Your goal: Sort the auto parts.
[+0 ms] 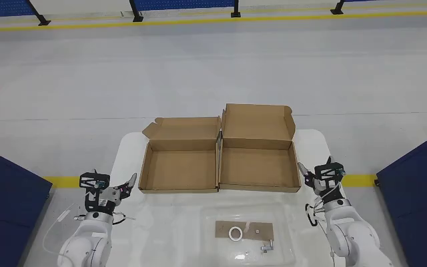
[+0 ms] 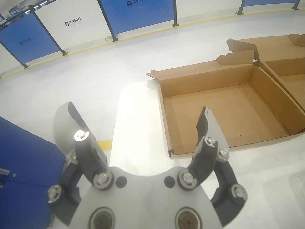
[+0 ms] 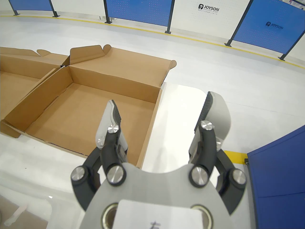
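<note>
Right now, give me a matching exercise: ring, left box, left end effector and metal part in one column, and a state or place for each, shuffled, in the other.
Column one
1. ring
2. left box
3. left end effector
4. metal part

Column two
A. open, holding nothing
B. empty, lid folded back
C. white, lying on the brown card
D. grey, just off the card, nearer the robot

Pairs: 1-C, 2-B, 3-A, 4-D
</note>
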